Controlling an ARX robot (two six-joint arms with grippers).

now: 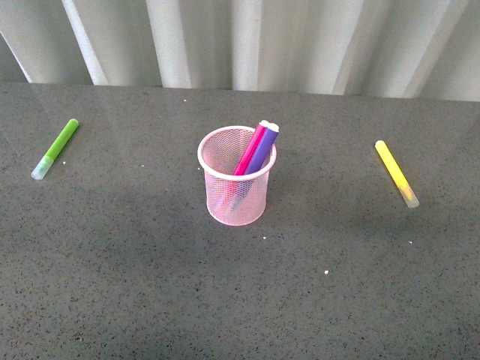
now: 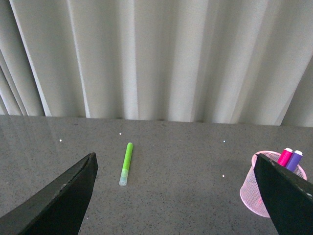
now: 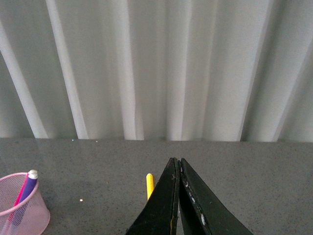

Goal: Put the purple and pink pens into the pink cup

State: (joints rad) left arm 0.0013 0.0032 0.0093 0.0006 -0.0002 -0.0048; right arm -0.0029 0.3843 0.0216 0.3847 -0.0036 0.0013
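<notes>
On the far left of the grey speckled table [image 1: 112,292], a lime-green marker [image 1: 56,148] is lying flat, its clear cap pointing toward the robot; nothing is touching it. The left wrist view is showing the same marker between the two dark fingers [image 2: 63,200] of the left gripper [image 2: 176,169]; those fingers are standing wide apart with nothing between them, and the gripper is hanging above the table, well apart from the marker.

At the centre of the table the pink cup [image 1: 236,199] is standing upright; the pink pen [image 1: 250,148] and the purple pen [image 1: 262,148] are both sitting inside it, touching side by side and leaning against the far right part of the rim, their pale ends sticking out above it. The cup is also showing at the edge of the left wrist view, partly behind one finger, with both pen ends rising from it.

To the right, the right gripper [image 3: 177,164] is showing in its own wrist view with both dark fingers pressed together and nothing gripped between them; it is hanging above the table. The tip of a yellow marker [image 1: 397,174] is peeking out just beside those fingers in that view; from the front it is lying flat on the right of the table, well apart from the cup, clear cap toward the robot. Pale pleated curtains [image 1: 300,41] are hanging behind the table's far edge.
</notes>
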